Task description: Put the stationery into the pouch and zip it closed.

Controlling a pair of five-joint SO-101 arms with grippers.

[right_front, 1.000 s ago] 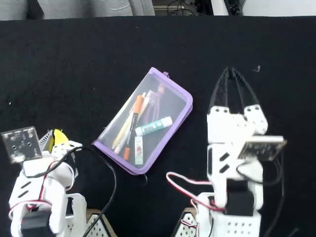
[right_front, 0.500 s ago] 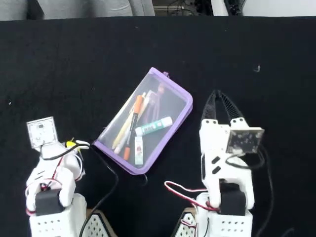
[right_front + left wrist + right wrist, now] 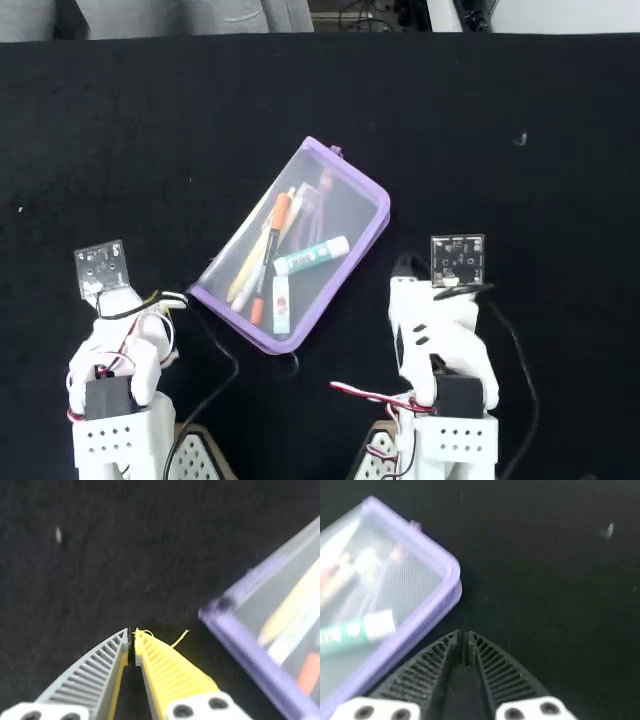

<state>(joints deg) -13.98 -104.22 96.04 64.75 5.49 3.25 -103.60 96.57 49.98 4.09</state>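
A clear pouch with purple trim (image 3: 293,243) lies slanted at the table's middle, with pens, an orange marker and a green-and-white glue stick (image 3: 311,256) inside it. Its corner shows in the left wrist view as the pouch (image 3: 270,630) and in the right wrist view as the pouch (image 3: 380,595). My left gripper (image 3: 132,639), grey and yellow, is shut with nothing in it, folded back near the left base (image 3: 110,430). My right gripper (image 3: 465,642), black, is shut and empty, just off the pouch's near right side.
Black cloth (image 3: 520,120) covers the whole table. Both arm bases stand at the front edge, with loose cables (image 3: 215,350) running beside the pouch's near corner. Open cloth lies behind and to both sides of the pouch.
Both arms have drawn back toward their bases. The right gripper, stretched out beside the pouch a second ago, is now folded in; the left arm has also tucked back. The pouch has not moved.
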